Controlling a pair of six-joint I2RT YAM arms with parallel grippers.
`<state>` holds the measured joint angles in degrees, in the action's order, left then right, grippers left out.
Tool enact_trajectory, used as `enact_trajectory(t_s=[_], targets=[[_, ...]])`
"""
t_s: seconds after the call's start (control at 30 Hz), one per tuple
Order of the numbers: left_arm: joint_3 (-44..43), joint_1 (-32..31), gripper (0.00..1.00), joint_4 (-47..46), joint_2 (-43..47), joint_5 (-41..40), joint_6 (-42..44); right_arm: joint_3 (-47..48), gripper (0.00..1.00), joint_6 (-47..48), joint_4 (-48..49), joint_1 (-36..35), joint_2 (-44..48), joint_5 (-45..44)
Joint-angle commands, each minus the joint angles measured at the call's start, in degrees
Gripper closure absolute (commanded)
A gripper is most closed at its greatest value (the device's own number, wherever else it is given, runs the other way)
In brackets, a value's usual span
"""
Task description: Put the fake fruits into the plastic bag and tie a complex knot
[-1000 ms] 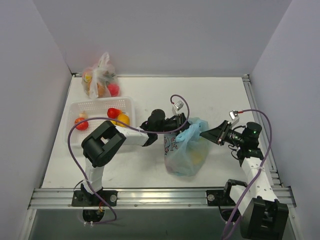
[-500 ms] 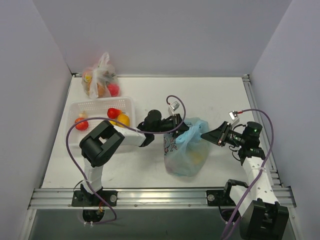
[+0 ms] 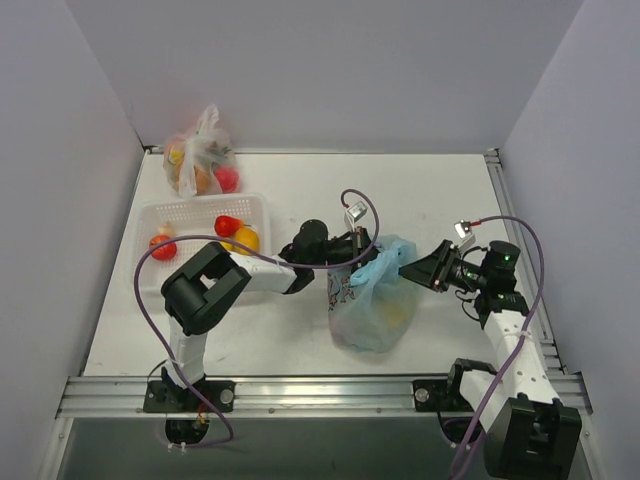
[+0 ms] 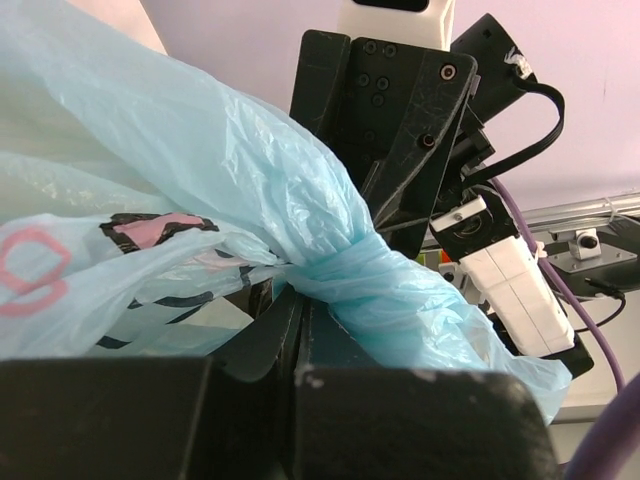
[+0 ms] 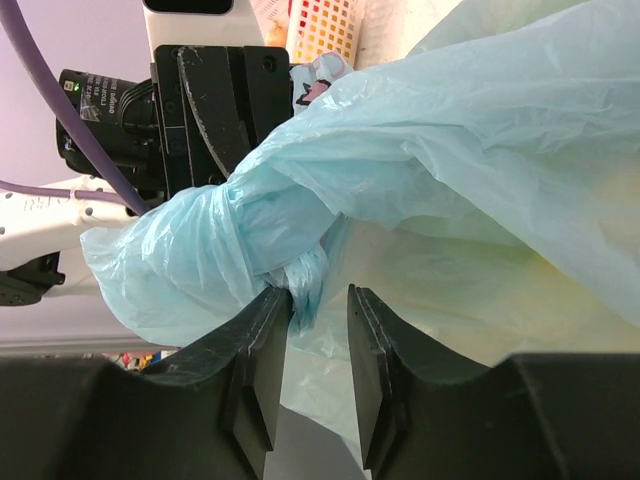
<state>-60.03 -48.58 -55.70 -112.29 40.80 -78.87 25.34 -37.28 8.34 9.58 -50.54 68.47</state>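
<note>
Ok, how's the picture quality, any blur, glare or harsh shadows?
Top external view: even, soft light, sharp, only faint shadows under the plastic bag. Left wrist view: the bag is crisp, but the left claw at the bottom is a dark, blurred mass. Right wrist view: the right claw looks soft, bag sharp; no glare.
</note>
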Motion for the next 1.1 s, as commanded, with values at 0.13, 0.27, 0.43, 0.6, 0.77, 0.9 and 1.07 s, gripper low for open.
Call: enact_trajectory(t_s=[0.13, 0.27, 0.43, 0.6, 0.77, 0.9, 1.07], targets=[[-2.8, -0.6, 1.0, -5.2, 1.0, 0.3, -0.6, 0.8, 0.76, -1.3, 3.9, -3.0, -1.1, -0.7], [-2.5, -0.6, 1.0, -5.4, 1.1, 0.4, -0.7, 0.3, 1.0, -3.5, 7.1, -3.0, -1.0, 0.0], [0.3, 0.9, 0.78, -5.7, 2.6, 0.9, 1.3, 2.9, 1.0, 0.4, 2.7, -1.4, -0.7, 0.1], [6.8, 7.7, 0.62, 0.3, 8.2, 2.9, 8.6, 9.5, 1.0, 10.6, -13.1, -0.7, -1.3, 0.3], [8.4, 15.1, 0.59, 10.8, 14.4, 7.0, 17.0, 12.4, 1.0, 18.8, -20.5, -0.8, -2.3, 0.8], [5.5, 20.3, 0.55, 26.0, 20.4, 11.3, 34.4, 13.8, 1.0, 21.0, -23.0, -1.1, -3.0, -0.1], [-7.2, 21.2, 0.44, 76.2, 28.9, 10.3, 78.5, 15.0, 1.0, 23.9, -26.1, -1.4, -3.4, -1.0]])
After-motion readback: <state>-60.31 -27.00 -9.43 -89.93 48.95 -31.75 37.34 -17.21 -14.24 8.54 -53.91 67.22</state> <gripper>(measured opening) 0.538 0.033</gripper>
